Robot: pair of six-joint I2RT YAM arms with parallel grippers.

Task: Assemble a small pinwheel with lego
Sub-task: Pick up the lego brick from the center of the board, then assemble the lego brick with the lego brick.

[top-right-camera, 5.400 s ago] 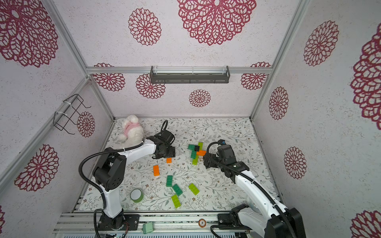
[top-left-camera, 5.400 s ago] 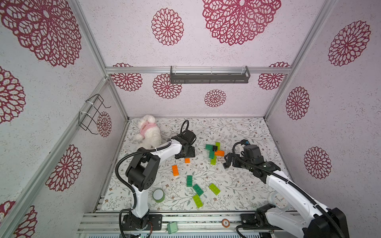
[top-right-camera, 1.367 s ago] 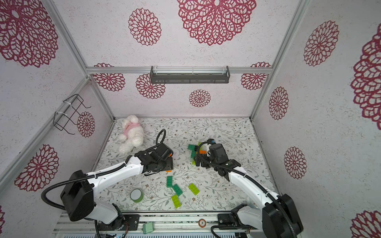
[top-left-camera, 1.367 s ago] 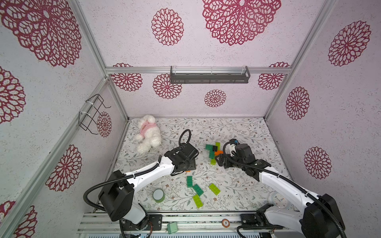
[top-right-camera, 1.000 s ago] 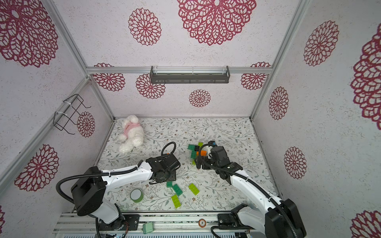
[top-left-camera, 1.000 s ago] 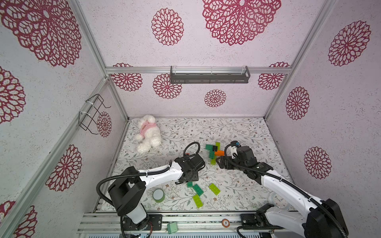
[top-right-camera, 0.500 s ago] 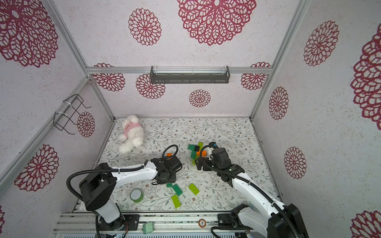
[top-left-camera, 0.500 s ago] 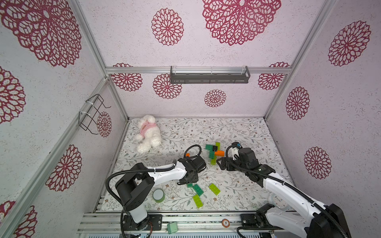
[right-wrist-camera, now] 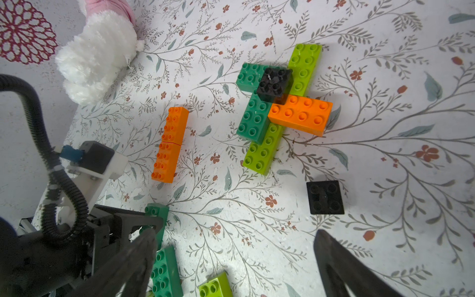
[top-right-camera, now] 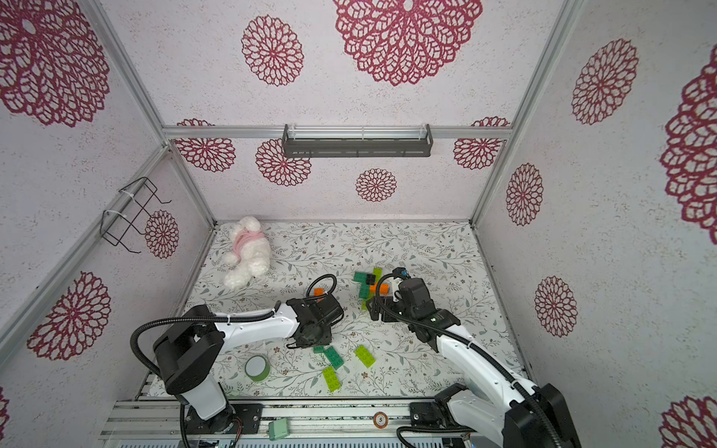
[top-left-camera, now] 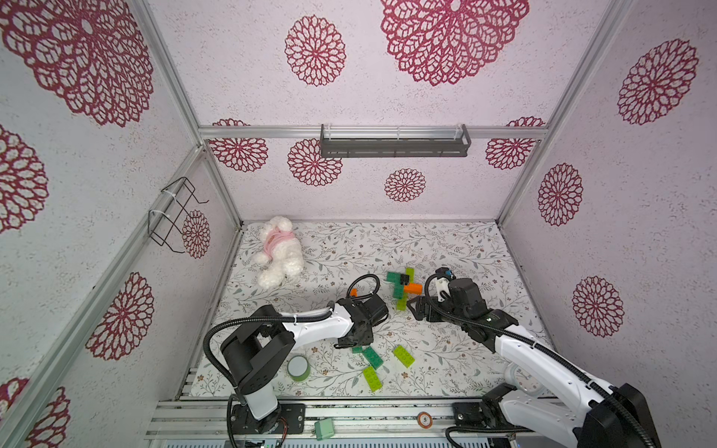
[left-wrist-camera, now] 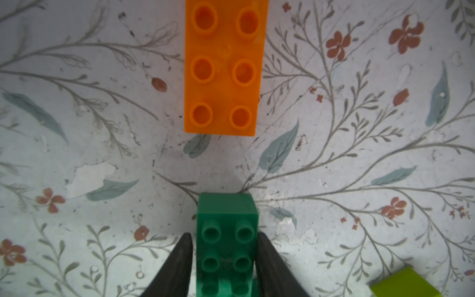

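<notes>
Left wrist view, Ana: "Left claw (left-wrist-camera: 223, 234) closing on the dark green brick (left-wrist-camera: 226, 248)?"
Ben: "Yes, long sides, near the orange brick (left-wrist-camera: 223, 69). Probably hard, light, slippery. Right claw (right-wrist-camera: 235, 236) is apart."

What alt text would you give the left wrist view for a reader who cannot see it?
The left gripper is closing on a dark green studded plastic brick over the floral-print table. An oblong orange studded brick lies beyond it, apart; a corner of a lime green brick shows at the edge.
</notes>
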